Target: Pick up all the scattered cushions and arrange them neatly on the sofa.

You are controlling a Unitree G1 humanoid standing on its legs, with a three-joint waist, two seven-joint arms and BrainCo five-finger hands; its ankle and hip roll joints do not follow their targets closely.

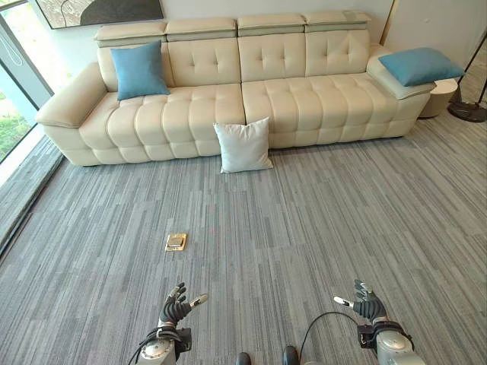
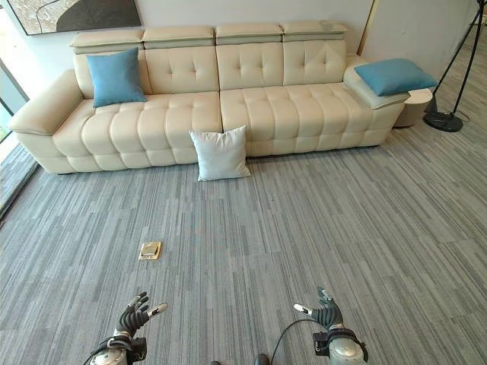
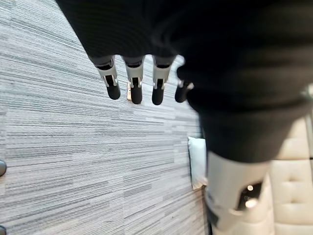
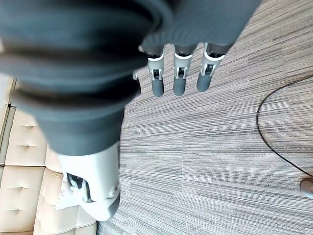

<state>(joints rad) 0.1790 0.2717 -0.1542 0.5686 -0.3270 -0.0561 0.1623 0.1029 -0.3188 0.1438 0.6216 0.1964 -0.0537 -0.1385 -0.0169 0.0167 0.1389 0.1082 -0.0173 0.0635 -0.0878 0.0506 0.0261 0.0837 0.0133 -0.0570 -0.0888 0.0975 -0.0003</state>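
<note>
One white cushion (image 1: 243, 145) leans on the floor against the sofa (image 1: 304, 106); two blue cushions (image 1: 138, 70) sit on it. Left hand (image 1: 176, 308) and right hand (image 1: 367, 306) hang released, empty.

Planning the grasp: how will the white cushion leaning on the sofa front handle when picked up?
White cushion looks plump and soft: probably light, and it should squash under the fingers. Leaning upright against the sofa, a nudge may topple it flat onto the carpet.

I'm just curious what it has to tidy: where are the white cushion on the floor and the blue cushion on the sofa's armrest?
white cushion (image 1: 243, 145), left eye view, middle of its face.
blue cushion on the armrest (image 1: 420, 65), left eye view, middle of its top.
</note>
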